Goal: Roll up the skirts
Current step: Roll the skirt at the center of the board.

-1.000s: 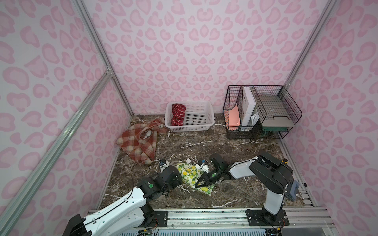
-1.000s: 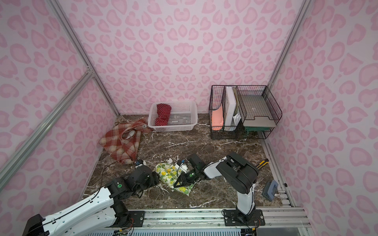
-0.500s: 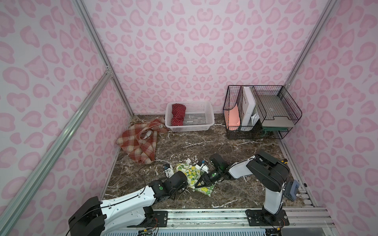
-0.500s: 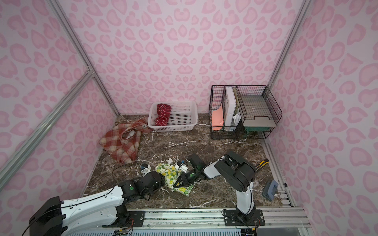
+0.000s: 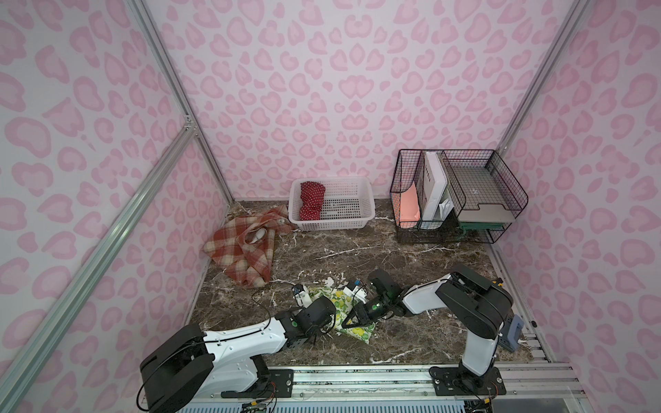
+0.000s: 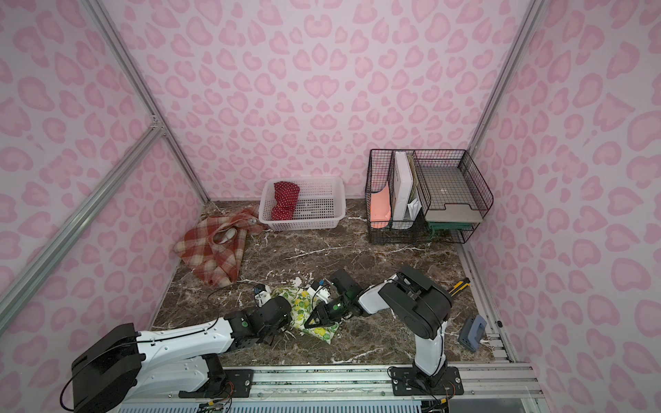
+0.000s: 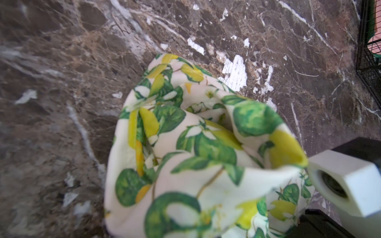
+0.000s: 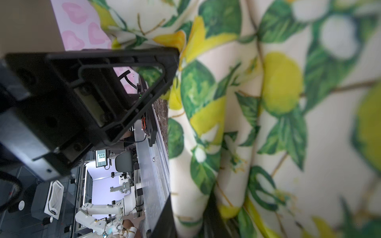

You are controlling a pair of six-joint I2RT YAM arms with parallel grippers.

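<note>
Lower centre in both top views: lemon-and-leaf printed white-yellow cloth skirt (image 5: pixel 338 304). It looks light and limp and bunches readily, so best gripped at a folded edge. The right end effector (image 5: pixel 350 320) is spread over it; the left end effector (image 5: pixel 323 316) is hidden by cloth, closure cannot be told.

dotted skirt (image 5: pixel 312 200) in basket (image 5: pixel 332 224) | plaid skirt (image 5: pixel 243 255) left of it | lemon skirt (image 5: pixel 359 330) front

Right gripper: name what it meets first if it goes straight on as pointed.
The lemon-print skirt: the right gripper has its tips against it. Past it, likely the left arm; depth unclear.
</note>
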